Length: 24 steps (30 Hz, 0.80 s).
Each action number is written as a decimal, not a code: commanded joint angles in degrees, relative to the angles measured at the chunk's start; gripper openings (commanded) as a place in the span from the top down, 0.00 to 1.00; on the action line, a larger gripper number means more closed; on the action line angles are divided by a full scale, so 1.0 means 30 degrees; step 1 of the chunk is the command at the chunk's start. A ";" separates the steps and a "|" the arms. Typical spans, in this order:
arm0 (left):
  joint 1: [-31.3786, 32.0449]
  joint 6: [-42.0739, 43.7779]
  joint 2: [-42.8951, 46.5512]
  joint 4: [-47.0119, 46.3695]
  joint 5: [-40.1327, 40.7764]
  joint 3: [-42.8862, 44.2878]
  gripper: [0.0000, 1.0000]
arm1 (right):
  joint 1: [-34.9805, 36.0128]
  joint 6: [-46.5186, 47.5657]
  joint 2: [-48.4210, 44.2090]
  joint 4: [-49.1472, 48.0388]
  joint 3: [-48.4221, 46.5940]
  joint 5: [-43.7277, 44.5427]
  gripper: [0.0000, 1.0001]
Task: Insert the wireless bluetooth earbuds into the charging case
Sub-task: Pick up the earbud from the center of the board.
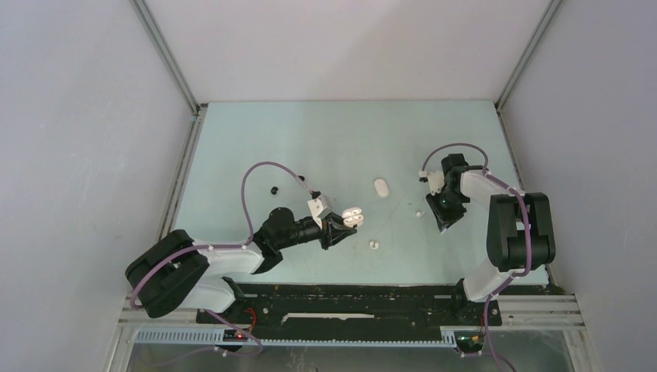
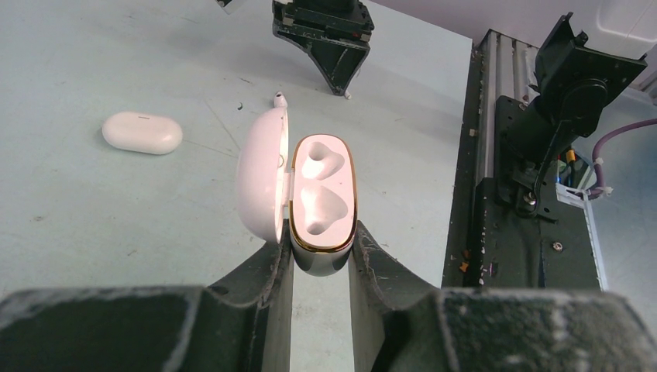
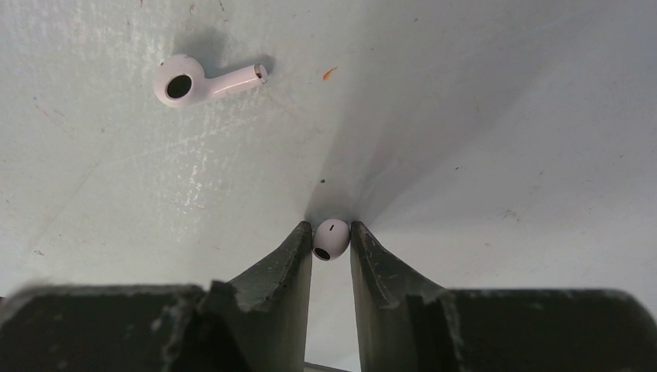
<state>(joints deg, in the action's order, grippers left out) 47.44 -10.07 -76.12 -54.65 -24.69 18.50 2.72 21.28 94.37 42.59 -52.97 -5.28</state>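
Observation:
My left gripper [image 2: 321,242] is shut on the base of an open white charging case [image 2: 323,190] with a gold rim; its lid [image 2: 259,174] hangs open to the left and both sockets are empty. In the top view the charging case [image 1: 352,218] sits mid-table at the tip of my left gripper [image 1: 339,226]. My right gripper [image 3: 331,234] is closing on a small white earbud [image 3: 331,240], its tips down at the table surface. A second white earbud [image 3: 197,80], with a stem, lies on the table ahead and to the left of it. My right gripper [image 1: 444,226] stands to the right of the case.
A closed white oval case [image 1: 381,187] lies beyond the held case. A small white piece lies in front of it, and a black bud [image 1: 273,189] at the left. Grey walls enclose the table; a black rail [image 1: 349,298] runs along the near edge.

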 commanded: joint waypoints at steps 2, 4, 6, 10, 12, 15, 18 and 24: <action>-0.0061 -0.0157 -0.0100 -0.0415 -0.0365 0.0703 1.00 | -0.0059 -0.0289 -0.0406 0.0302 0.0254 0.0090 0.75; -0.0037 -0.0161 -0.0110 -0.0387 -0.0393 0.0717 1.00 | -0.0086 -0.0286 -0.0604 0.0240 0.0254 0.0047 0.80; -0.0045 -0.0161 -0.0146 -0.0386 -0.0390 0.0732 1.00 | -0.0039 -0.0297 -0.1114 0.0261 0.0254 -0.0011 0.86; -0.0038 -0.0190 -0.0279 -0.0386 -0.0399 0.0790 1.00 | 0.0487 -0.0320 -0.3017 0.0655 0.0254 0.0024 0.94; -0.0012 -0.0240 -0.0444 -0.0393 -0.0405 0.0899 1.00 | 0.0928 -0.0140 -0.4389 0.0882 0.0269 -0.0022 0.95; 0.0009 -0.0327 -0.0707 -0.0385 -0.0398 0.1035 1.00 | 0.1994 0.0481 -0.6800 0.1299 0.0104 -0.0442 0.98; 0.0037 -0.0420 -0.0848 -0.0379 -0.0369 0.1112 1.00 | 0.3031 0.1053 -0.8716 0.1154 -0.0267 -0.1113 1.00; 0.0075 -0.0469 -0.1124 -0.0388 -0.0170 0.1237 1.00 | 0.4527 0.2118 -1.1027 -0.1650 -0.0916 -0.2130 1.00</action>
<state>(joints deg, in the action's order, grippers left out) 47.51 -10.61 -78.76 -54.24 -25.23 19.64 14.06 24.51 64.55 44.45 -52.97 -8.62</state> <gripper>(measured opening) 0.282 0.221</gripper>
